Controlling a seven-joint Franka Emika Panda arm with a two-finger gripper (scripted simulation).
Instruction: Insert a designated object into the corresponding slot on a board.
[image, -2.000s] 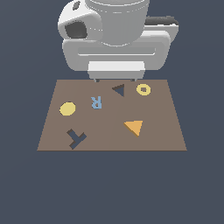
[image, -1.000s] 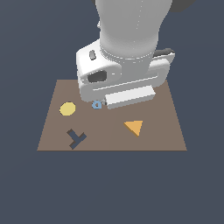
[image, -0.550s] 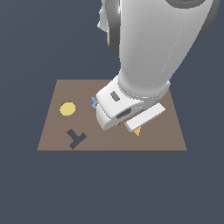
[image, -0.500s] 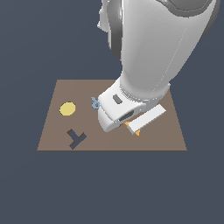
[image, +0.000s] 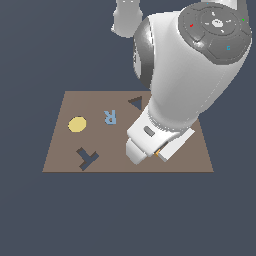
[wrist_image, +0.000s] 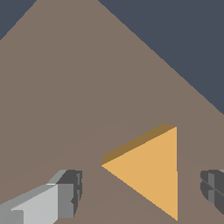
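Note:
The orange triangle piece (wrist_image: 148, 170) lies flat on the brown board (wrist_image: 87, 87) in the wrist view, between the two fingertips of my gripper (wrist_image: 142, 194), which is open and not touching it. One grey pad (wrist_image: 70, 192) shows on one side, the other (wrist_image: 213, 190) on the far side of the triangle. In the exterior view the arm's hand (image: 155, 140) covers the triangle; only an orange sliver (image: 158, 152) peeks out near the board's (image: 60, 155) right front. The dark triangular slot (image: 135, 103) sits near the board's back edge, just left of the arm.
On the board a yellow disc (image: 77, 124) lies at the exterior view's left, a blue letter R (image: 110, 116) in the middle, and a dark T-shaped cutout (image: 86, 158) near the front left. The board's edge drops to a dark floor (wrist_image: 183, 35).
The arm has swung from the board's back edge down and toward the front right, lowering over the orange triangle. The R and the slot, covered before, show again.

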